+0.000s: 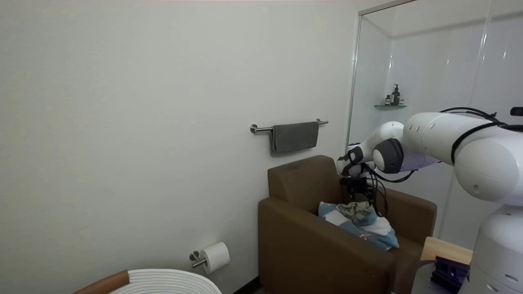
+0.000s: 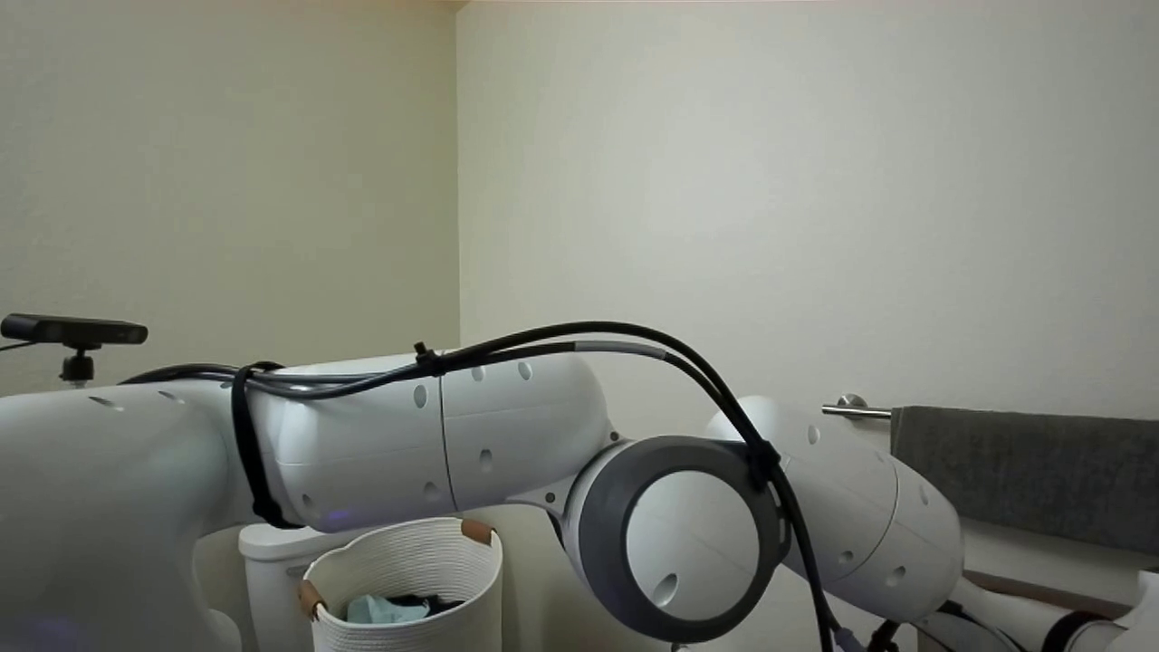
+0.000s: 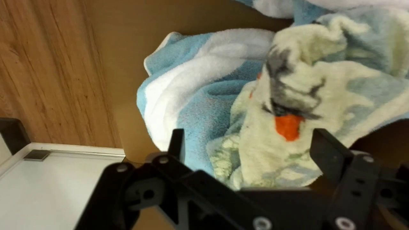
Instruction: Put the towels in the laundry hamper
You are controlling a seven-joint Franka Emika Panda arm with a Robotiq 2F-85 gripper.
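A white robot arm [image 1: 425,134] reaches over a brown armchair [image 1: 322,249], its claw [image 3: 250,142] spread wide above a pale patterned towel [image 3: 329,105] with an orange patch [image 3: 288,127]. That towel lies bunched on top of a larger blue-and-white striped towel [image 3: 204,86] on the seat [image 1: 410,241]. A dark grey towel [image 1: 295,137] hangs folded over a wall bar [image 1: 264,129]. In an exterior view, the white laundry hamper [image 2: 412,554], its handles [image 2: 477,532] brown, contains a light-blue cloth [image 2: 385,609] and what appears to be a dark one [image 2: 442,604].

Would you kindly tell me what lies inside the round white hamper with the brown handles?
In an exterior view, the hamper holds light-blue cloth and dark material beside it; the near wall and these pieces hide whatever lies below.
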